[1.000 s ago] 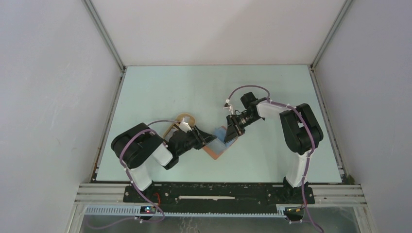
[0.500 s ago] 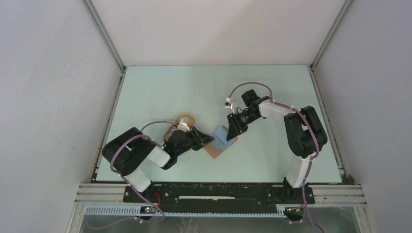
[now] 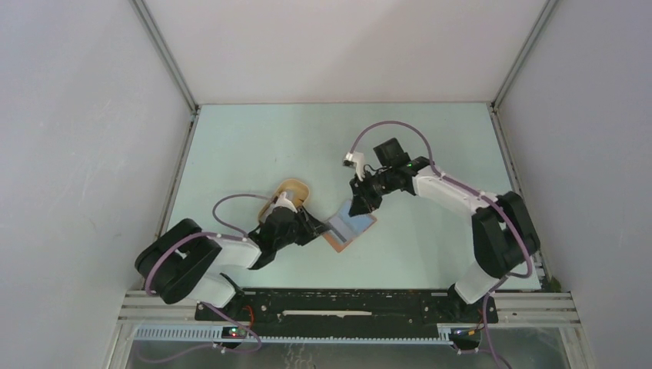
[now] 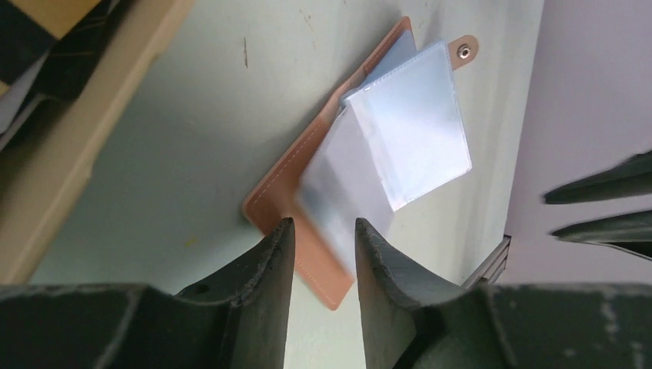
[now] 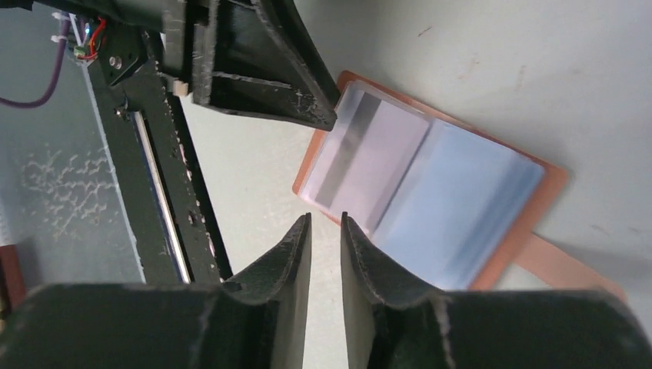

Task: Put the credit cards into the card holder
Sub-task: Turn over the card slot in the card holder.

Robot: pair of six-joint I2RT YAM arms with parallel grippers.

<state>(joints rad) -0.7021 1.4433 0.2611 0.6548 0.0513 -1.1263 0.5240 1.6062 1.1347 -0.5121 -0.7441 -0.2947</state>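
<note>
The reddish-brown card holder (image 3: 350, 227) lies open on the table between both arms, its clear sleeves fanned up (image 4: 415, 146). One sleeve on its left side holds a pale credit card with a dark stripe (image 5: 355, 157). More credit cards (image 4: 42, 23), dark and orange-yellow, lie in the tan tray. My left gripper (image 4: 323, 227) is open just short of the holder's leather edge (image 4: 284, 188), with nothing between the fingers. My right gripper (image 5: 326, 219) hovers above the holder's far corner, with a narrow gap between its jaws and nothing in it.
The pale tan oval tray (image 3: 291, 191) sits just behind the left wrist, partly hidden by it. The black frame rail (image 5: 154, 192) runs along the table's near edge. Grey walls enclose the table on three sides.
Both grippers have drawn back a little from the holder. The left arm has folded lower and further left. The right arm has risen a little, and its jaws have narrowed.
</note>
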